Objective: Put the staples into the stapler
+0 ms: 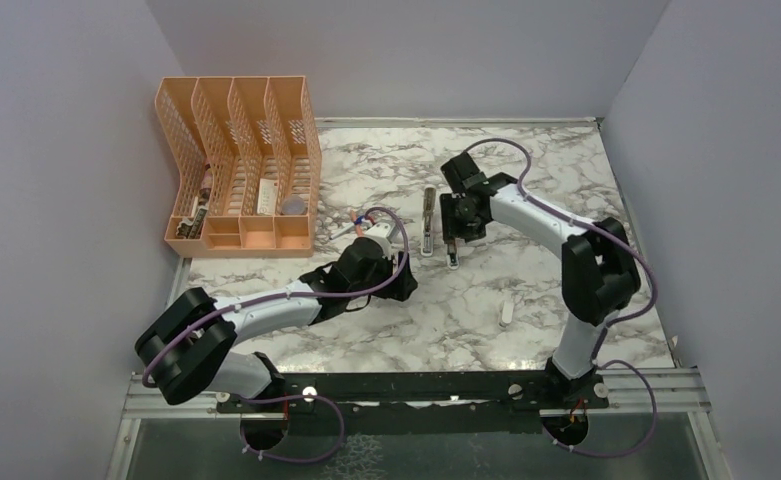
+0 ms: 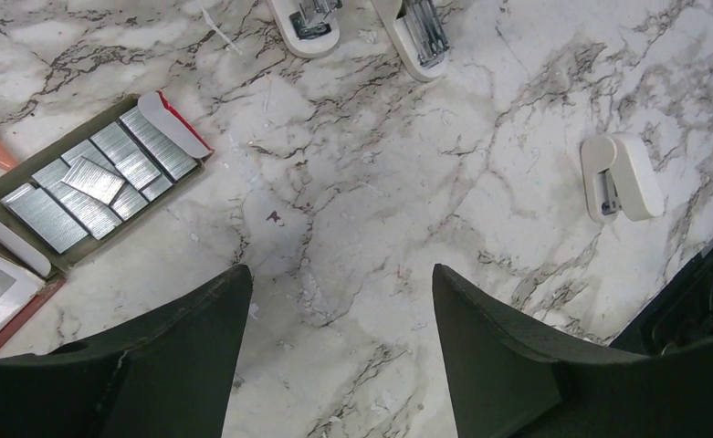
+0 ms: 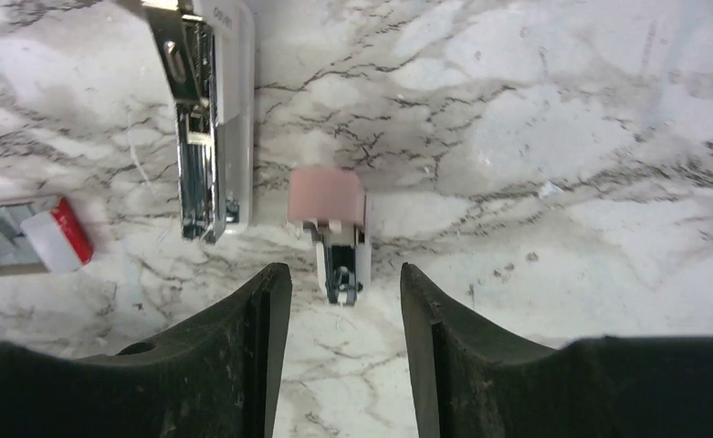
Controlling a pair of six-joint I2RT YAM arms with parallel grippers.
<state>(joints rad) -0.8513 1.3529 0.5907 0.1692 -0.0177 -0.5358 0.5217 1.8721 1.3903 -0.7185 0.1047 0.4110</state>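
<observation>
The wide, empty left gripper (image 2: 339, 278) is over bare marble, off to the side of the staples (image 2: 97, 180); right gripper (image 3: 343, 271) parted, empty.

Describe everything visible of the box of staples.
The staple box lies open and flat on the marble table, its white, red-edged flap folded outward. The brown cardboard tray holds grey metallic staples in rows of strips; one strip lies loose and skewed on top. Nothing grips it.

top view high, from behind; wrist views close, downward, over shared tabletop (image 1: 526, 170)
</observation>
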